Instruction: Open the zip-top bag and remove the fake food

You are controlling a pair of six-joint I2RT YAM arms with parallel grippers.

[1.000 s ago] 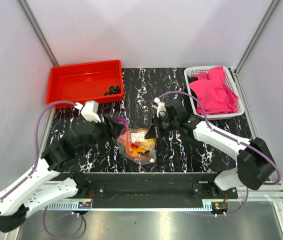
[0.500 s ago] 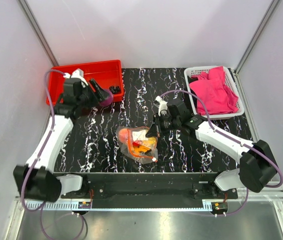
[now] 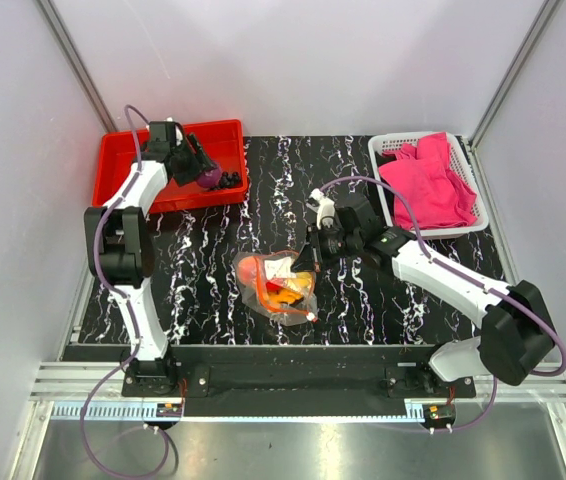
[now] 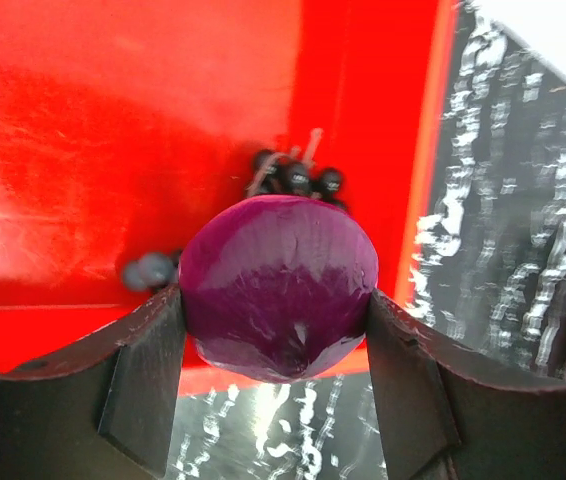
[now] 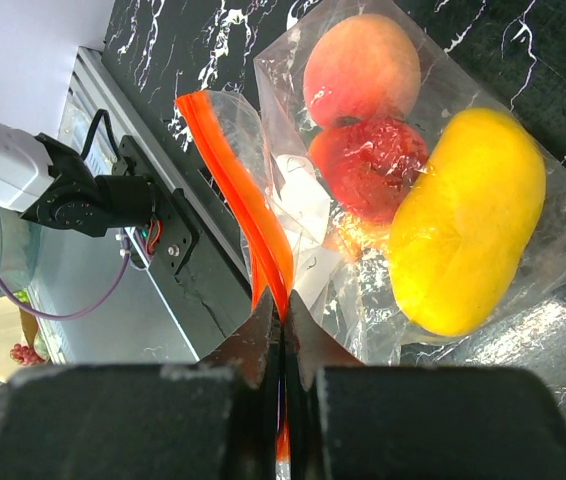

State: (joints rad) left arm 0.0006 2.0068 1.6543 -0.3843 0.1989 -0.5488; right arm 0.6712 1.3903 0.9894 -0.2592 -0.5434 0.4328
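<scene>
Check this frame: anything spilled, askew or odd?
Nothing stands out. Left jaws hold the purple piece over the tray, near the black beads. Right jaws pinch the zip strip of the bag; yellow, red and peach pieces sit inside.

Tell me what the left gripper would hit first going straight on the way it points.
The left gripper, shut on the purple fruit, points into the red tray; the fruit would probably meet the cluster of small dark balls first, though depth is unclear.
</scene>
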